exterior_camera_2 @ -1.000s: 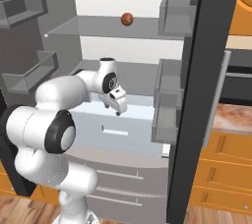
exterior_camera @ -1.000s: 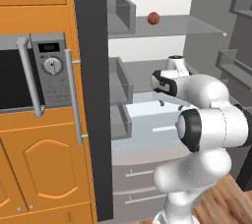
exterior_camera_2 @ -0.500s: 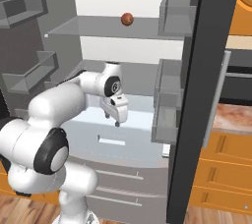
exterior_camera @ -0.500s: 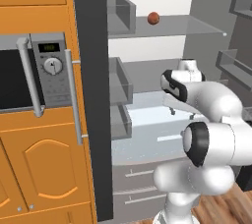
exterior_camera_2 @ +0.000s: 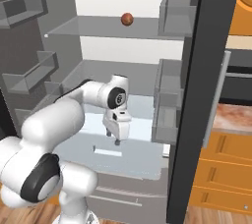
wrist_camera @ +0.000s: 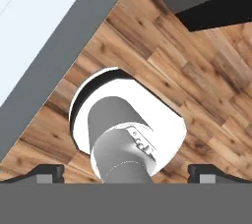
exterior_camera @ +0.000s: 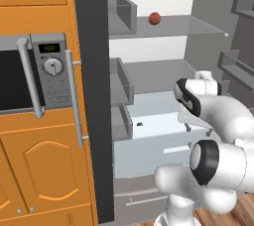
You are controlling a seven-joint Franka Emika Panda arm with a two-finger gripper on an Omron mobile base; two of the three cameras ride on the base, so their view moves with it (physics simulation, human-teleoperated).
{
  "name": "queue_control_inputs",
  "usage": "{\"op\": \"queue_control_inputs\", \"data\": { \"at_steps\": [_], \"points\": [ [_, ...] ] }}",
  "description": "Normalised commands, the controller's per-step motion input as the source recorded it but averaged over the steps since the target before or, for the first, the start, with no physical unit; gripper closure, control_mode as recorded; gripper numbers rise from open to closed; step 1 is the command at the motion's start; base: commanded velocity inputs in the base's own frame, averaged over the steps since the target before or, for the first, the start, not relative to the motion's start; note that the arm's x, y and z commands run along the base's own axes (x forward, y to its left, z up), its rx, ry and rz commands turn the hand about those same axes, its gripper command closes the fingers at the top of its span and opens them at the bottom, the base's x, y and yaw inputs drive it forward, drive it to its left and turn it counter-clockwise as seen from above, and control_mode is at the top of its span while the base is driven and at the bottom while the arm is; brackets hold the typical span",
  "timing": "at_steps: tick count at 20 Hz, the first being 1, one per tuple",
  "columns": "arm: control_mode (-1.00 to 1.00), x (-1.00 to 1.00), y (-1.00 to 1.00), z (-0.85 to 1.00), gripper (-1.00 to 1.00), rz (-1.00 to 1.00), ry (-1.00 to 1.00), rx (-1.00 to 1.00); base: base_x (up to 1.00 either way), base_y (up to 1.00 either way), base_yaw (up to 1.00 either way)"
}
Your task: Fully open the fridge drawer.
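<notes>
The fridge drawer is a wide pale bluish-white box that stands partly pulled out of the fridge, with a small flat handle on its front. My gripper points down over the drawer's top near its front rim, above and slightly right of the handle. In the left base view the gripper hangs at the drawer's right part. Both dark fingertips stand far apart in the hand view with nothing between them. That view looks past the drawer's pale face down at the wood floor.
A brown ball lies on the glass shelf above. Grey translucent bins line the fridge's side by the dark post. Darker grey drawers sit under the pale one. A microwave and orange cabinets stand beside the fridge.
My hand has swung down and outward with the drawer, near its front rim. The drawer front and its handle have come clearly further out.
</notes>
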Motion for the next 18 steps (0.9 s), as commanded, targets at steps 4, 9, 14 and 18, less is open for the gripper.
{"op": "queue_control_inputs", "data": {
  "at_steps": [4,9,14,18],
  "points": [
    [-1.0,-0.88,-0.29,-0.34,-1.0,-0.1,0.14,0.0,0.0,0.0,0.0],
    [-1.0,-0.59,-0.11,0.05,-1.0,-0.04,-0.08,0.03,0.0,0.0,0.0],
    [-1.0,-0.19,0.03,0.94,-1.0,0.0,-0.51,0.05,0.0,0.0,0.0],
    [-1.0,-0.02,0.18,1.0,-1.0,0.0,-0.53,0.01,0.0,0.0,0.0]
  ]
}}
